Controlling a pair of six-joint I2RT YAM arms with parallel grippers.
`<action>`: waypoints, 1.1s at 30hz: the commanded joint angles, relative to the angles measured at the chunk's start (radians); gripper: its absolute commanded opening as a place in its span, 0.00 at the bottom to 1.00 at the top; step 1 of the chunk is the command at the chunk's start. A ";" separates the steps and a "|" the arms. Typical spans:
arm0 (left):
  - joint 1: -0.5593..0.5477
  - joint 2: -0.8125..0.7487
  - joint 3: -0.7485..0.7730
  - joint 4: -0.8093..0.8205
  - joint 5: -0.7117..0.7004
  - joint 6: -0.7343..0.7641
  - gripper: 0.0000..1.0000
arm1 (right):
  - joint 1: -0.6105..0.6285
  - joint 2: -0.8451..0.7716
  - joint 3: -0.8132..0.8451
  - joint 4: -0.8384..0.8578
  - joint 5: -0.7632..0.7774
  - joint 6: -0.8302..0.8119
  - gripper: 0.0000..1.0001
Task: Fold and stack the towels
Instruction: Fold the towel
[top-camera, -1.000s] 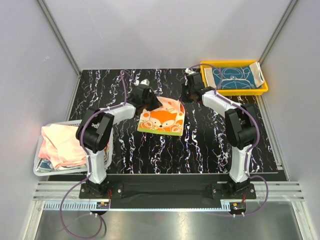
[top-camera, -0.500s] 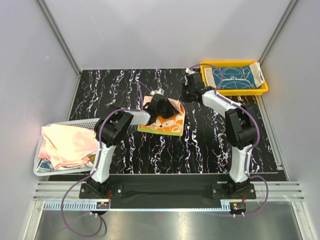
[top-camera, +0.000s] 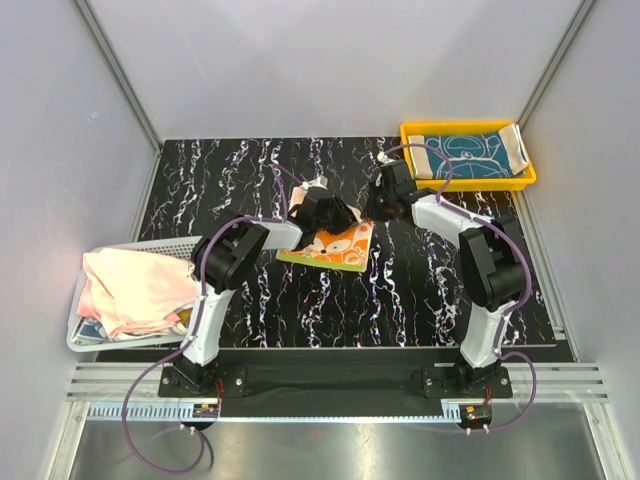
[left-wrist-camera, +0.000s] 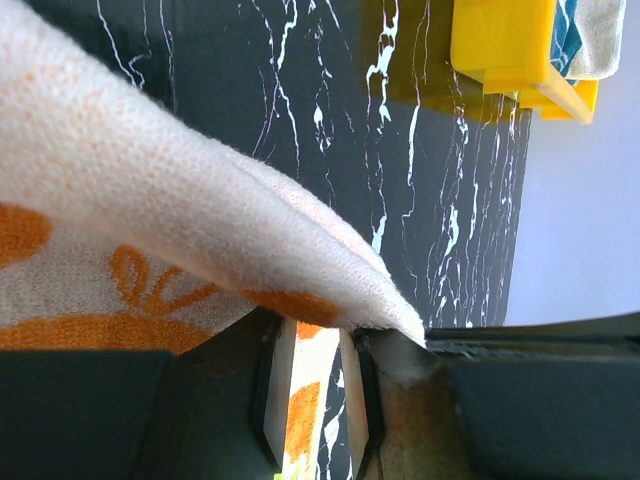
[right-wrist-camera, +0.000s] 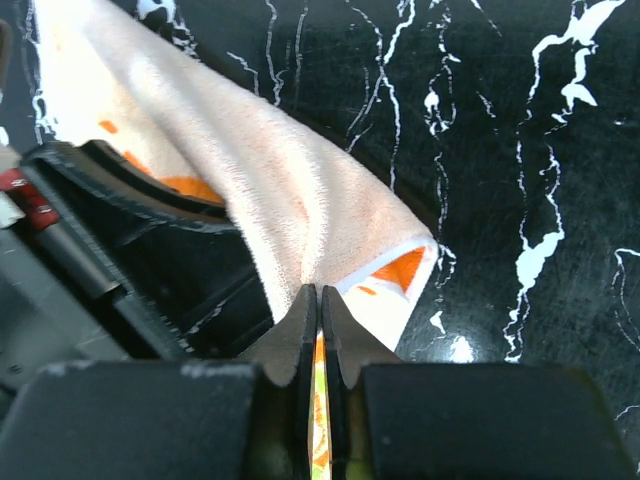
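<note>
Top external view: the orange-and-cream towel (top-camera: 338, 247) lies mid-way across the bench (top-camera: 400, 300), nearer the far edge. Its long axis runs left to right, slightly skewed, with the far side raised. The right fingers (right-wrist-camera: 290, 345) are clenched on the raised far-right corner. A draped fold hides the tips of the left fingers (left-wrist-camera: 272, 390), which are slightly open. The print is partly covered.

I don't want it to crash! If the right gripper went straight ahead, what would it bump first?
The orange-and-cream towel: the right gripper is shut on its edge, and the cloth rises straight ahead of it. Behind it probably lies the black table; depth is unclear.
</note>
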 joint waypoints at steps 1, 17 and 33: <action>-0.002 0.006 0.019 0.064 -0.016 -0.015 0.28 | 0.003 -0.078 0.000 0.044 -0.043 0.019 0.07; 0.030 -0.322 -0.307 0.075 -0.070 0.026 0.30 | 0.003 -0.092 0.023 0.018 -0.001 -0.019 0.10; 0.095 -0.488 -0.395 -0.517 -0.323 -0.007 0.20 | 0.091 -0.196 -0.084 0.033 0.016 -0.025 0.10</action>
